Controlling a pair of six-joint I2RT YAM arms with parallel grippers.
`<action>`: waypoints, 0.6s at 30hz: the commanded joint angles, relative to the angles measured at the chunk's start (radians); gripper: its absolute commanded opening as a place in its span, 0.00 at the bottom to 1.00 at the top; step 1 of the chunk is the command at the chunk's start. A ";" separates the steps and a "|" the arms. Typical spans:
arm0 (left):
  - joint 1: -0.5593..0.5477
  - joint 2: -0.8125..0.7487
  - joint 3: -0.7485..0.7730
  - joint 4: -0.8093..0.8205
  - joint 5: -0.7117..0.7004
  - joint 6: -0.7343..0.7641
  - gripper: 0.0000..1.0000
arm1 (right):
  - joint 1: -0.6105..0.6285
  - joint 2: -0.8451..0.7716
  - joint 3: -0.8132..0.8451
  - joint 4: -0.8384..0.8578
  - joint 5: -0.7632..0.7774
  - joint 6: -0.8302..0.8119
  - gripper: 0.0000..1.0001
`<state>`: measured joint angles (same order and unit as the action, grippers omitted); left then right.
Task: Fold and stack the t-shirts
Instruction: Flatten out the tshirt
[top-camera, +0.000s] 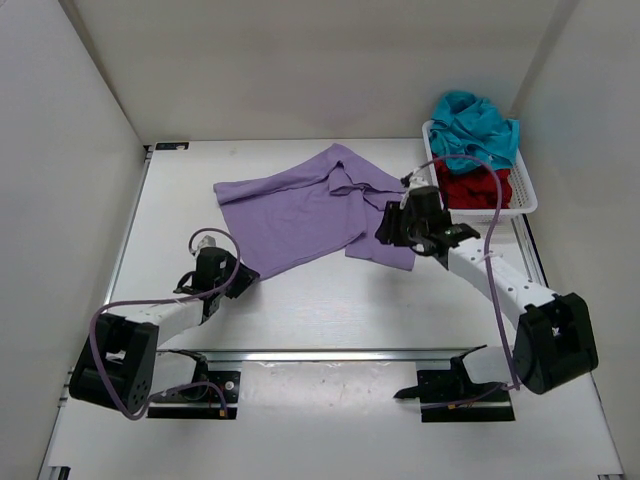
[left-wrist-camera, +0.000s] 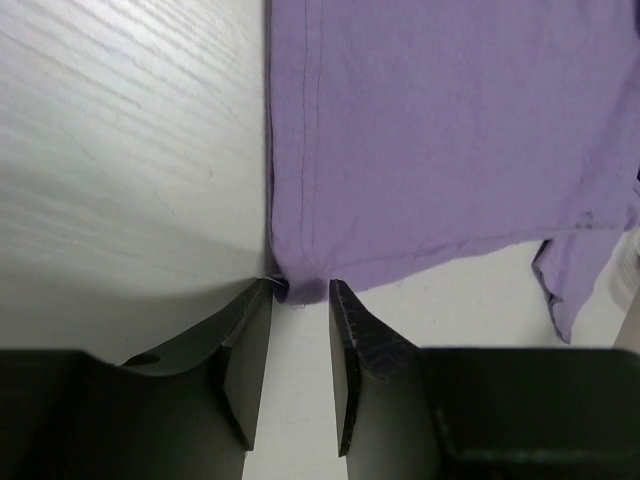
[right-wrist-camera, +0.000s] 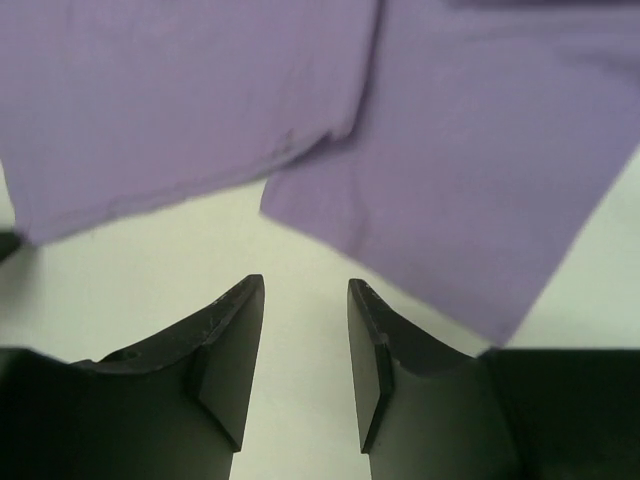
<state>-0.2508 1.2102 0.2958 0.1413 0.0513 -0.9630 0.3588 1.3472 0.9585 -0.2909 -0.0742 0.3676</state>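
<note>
The left pincer stands released, its jaws apart over the pale bench. The near corner of the lavender t-shirt lies right at its tips, just touching the left finger and not pinched. From that corner the shirt spreads ahead and off to the pincer's right, and a stitched edge runs straight away along the pincer's own line.

The right pincer is likewise released, with nothing between its jaws. A folded-over flap of the same shirt lies just ahead and to its right, across a strip of bare bench.

The left arm is therefore judged nearer to a grasp: a small advance would put the corner between its jaws, while the right arm must reach further. The shirt's long axis runs across the bench, from one pincer toward the other.

The wrist views give the edge line and the gaps. Only the top view shows the shirt's rumpled far side and, beyond the right pincer, the teal t-shirt and dark red t-shirt heaped in the white mesh basket.
</note>
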 joint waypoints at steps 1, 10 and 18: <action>-0.005 0.048 0.037 -0.051 -0.110 0.006 0.39 | 0.034 -0.068 -0.107 0.145 -0.050 0.063 0.38; -0.036 0.123 0.126 -0.111 -0.174 0.003 0.19 | 0.026 -0.253 -0.377 0.283 -0.139 0.139 0.41; -0.048 0.103 0.141 -0.115 -0.188 0.001 0.00 | -0.168 -0.342 -0.523 0.262 -0.092 0.177 0.45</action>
<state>-0.2924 1.3338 0.4221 0.0666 -0.0982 -0.9699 0.2646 1.0313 0.4545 -0.0681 -0.1928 0.5213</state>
